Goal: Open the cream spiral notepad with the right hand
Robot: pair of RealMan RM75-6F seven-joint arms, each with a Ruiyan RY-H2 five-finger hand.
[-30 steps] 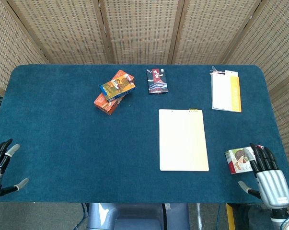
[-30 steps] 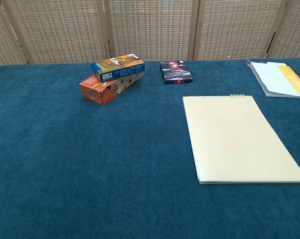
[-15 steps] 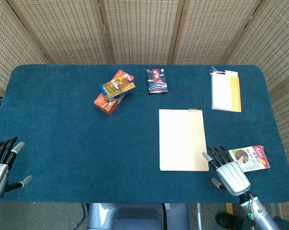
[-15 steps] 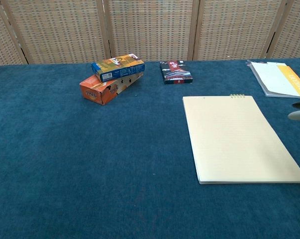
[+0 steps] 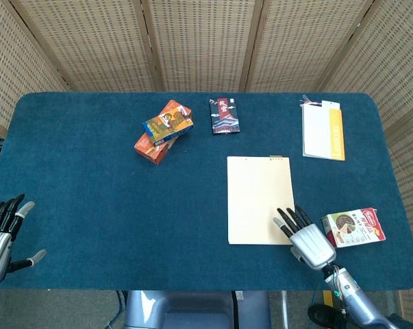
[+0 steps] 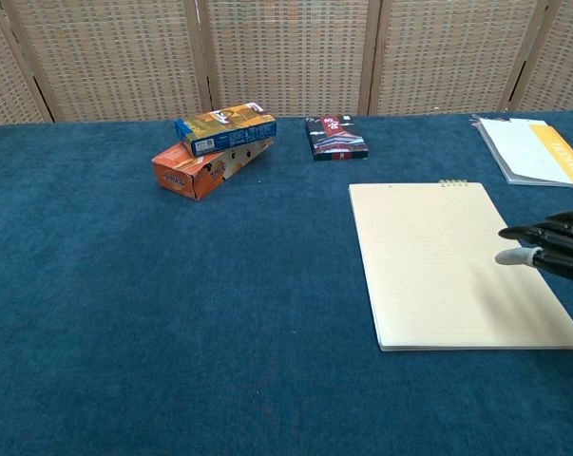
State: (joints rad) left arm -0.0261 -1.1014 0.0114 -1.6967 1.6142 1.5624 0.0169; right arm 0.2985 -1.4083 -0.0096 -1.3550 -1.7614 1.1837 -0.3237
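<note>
At the far left edge of the blue felt-covered surface [image 5: 90, 199], the left robot hand [image 5: 1, 233] is being held with its dark fingers apart and nothing in it, well apart from everything that matters here. Further right, toward the back, an orange cardboard box [image 5: 153, 140] is being overlain by a blue cardboard box [image 5: 168, 125] set across its top, and a dark printed card packet [image 5: 224, 116] is lying just beyond them.

Right of centre, the cream spiral notepad [image 5: 261, 199] is lying flat and closed, its long axis running from the near edge toward the back, with the small spiral binding [image 6: 452, 182] showing at the far short edge. The cover is therefore judged to be hinged at the back, so it would be lifted from the near edge and turned away from the robot.

The right robot hand [image 5: 303, 233] is being held over the notepad's near right corner, empty, with its fingers [image 6: 543, 233] extended and slightly spread, pointing across the page. In the chest view its fingertips are seen above the right margin; whether they are touching the paper cannot be told. This hand is by far the nearer one.

Just to its right a small red-and-white food packet [image 5: 353, 227] is lying, and at the back right a white and orange booklet [image 5: 323, 132] is resting.
</note>
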